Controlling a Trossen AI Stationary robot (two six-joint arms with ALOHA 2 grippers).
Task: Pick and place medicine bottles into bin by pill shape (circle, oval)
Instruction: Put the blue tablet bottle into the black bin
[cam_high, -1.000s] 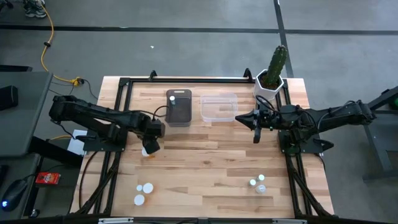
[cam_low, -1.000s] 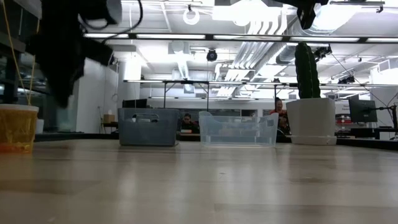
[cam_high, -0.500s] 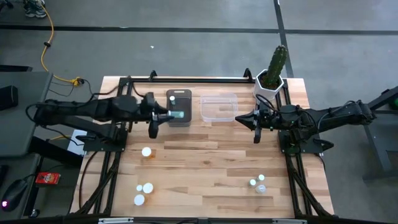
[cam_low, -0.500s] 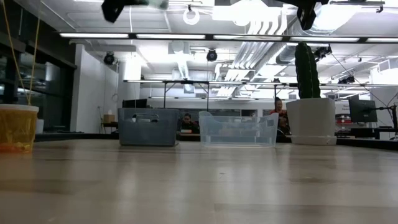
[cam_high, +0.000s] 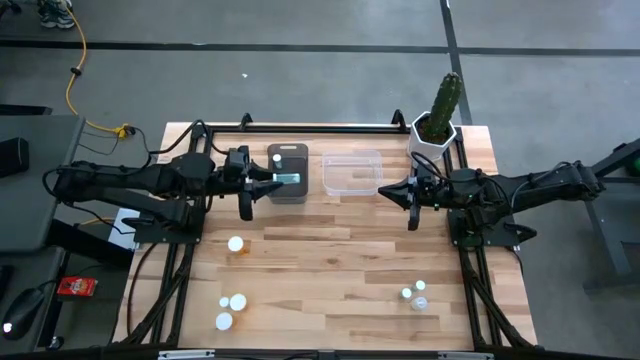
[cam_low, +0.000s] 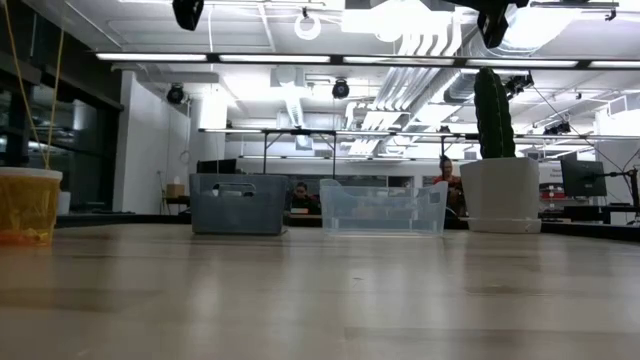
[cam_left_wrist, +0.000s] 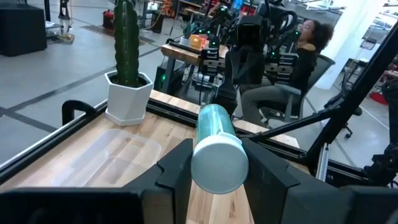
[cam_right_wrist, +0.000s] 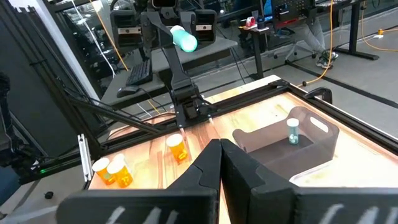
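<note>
My left gripper squeezes a small bluish bottle by its capped end, above the grey bin near the table's far edge. It's light, hard, slippery. My right gripper is shut, empty.

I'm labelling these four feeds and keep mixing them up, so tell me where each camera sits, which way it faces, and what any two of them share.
High view: overhead, looking straight down; both arms, left gripper over the grey bin.
Low view: table height, looking across to the bins; only arm tips at the top.
Left wrist view: on the left arm, its fingers holding a clear-bluish bottle, facing the cactus pot.
Right wrist view: on the right arm, shut right gripper, facing the left arm.
Shared: the held bottle shows in both wrist views.
</note>
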